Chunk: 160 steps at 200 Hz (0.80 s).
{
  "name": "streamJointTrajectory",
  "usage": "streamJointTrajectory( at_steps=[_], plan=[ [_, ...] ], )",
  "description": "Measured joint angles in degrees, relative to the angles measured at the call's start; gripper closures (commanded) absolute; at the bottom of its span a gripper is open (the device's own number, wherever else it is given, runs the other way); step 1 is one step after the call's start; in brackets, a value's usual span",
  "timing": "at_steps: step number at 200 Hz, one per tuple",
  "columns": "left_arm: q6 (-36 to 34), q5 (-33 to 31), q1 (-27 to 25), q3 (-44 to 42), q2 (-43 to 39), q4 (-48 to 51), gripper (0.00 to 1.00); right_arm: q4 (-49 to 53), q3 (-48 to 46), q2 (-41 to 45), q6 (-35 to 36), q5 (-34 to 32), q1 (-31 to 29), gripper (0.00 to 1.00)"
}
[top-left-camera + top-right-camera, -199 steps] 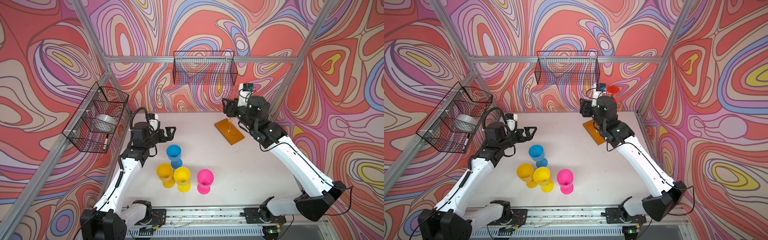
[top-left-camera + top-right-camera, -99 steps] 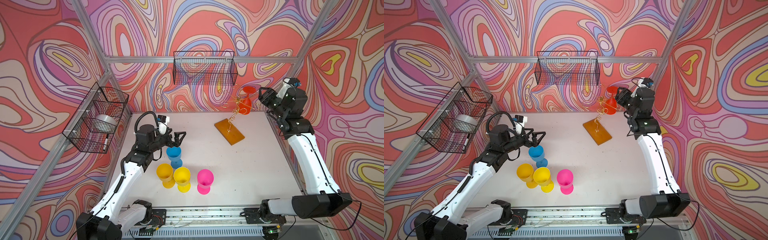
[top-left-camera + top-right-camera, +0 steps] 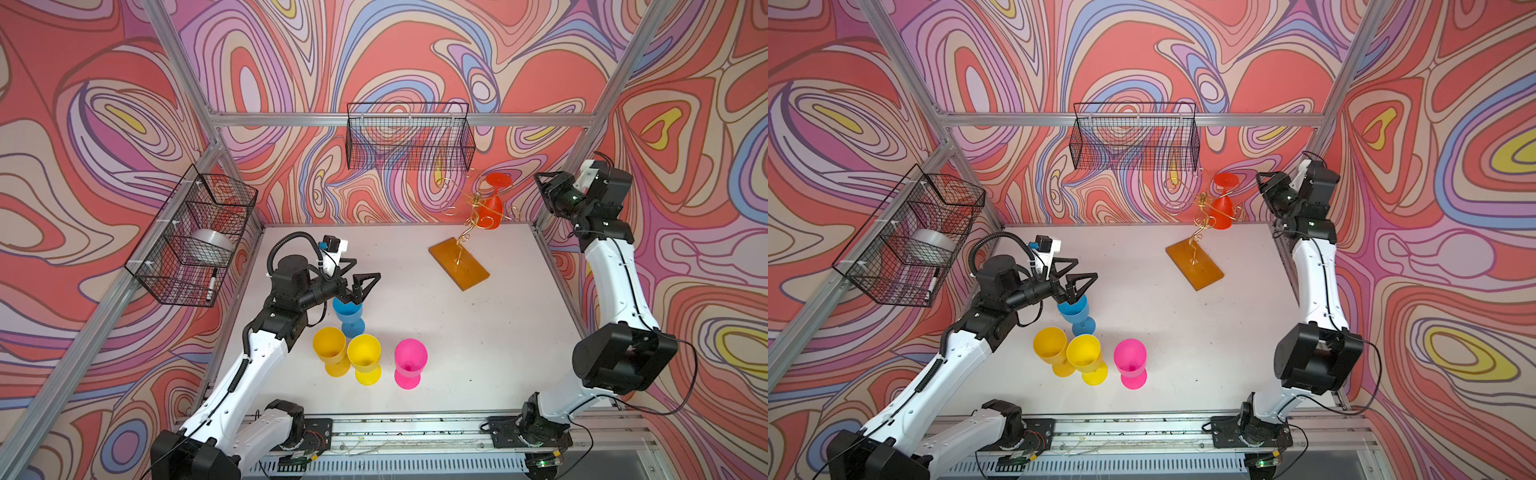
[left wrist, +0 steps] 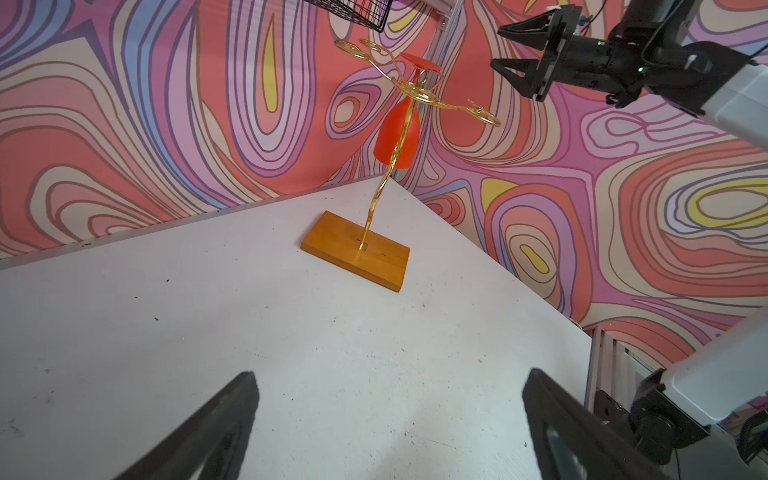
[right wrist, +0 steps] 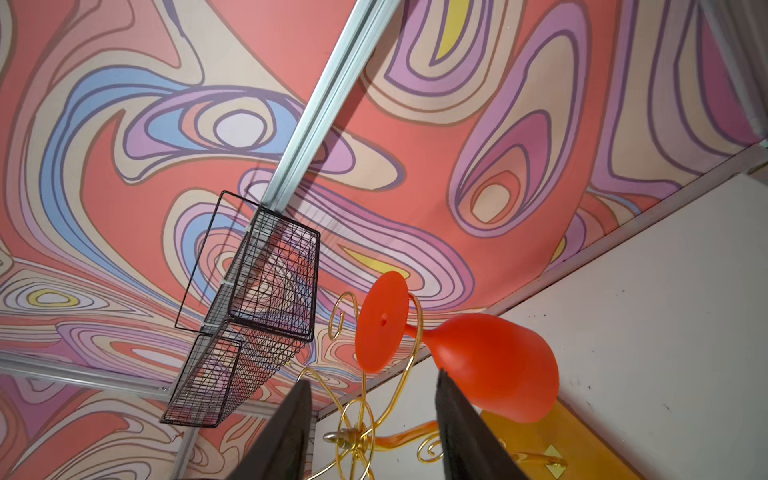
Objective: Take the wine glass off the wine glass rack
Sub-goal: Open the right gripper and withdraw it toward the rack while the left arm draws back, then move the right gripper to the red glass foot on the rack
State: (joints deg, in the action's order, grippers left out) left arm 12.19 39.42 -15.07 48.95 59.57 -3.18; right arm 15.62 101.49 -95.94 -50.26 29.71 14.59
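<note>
Both top views: right claw (image 3: 541, 192) aloft near wine glass (image 3: 488, 212)

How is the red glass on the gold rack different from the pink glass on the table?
The red glass hangs upside down in the gold rack; the pink glass stands upright on the table. The red glass is toward the back; the pink glass is nearer the front. Both are stemmed goblets.
</note>
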Motion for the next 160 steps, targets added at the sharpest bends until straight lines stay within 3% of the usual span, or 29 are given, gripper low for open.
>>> streamJointTrajectory(
  at_steps=[70, 160],
  plan=[
    [0.0, 4.6, -0.3, 0.0, 0.5, -1.4, 0.01, -1.2, 8.3, -8.6, -3.6, 7.0, 0.0, 0.58],
    [-0.2, 5.6, -0.3, 0.0, 0.6, -1.4, 0.01, -0.2, 12.4, -13.4, -5.1, 7.6, 0.0, 0.63]
  ],
)
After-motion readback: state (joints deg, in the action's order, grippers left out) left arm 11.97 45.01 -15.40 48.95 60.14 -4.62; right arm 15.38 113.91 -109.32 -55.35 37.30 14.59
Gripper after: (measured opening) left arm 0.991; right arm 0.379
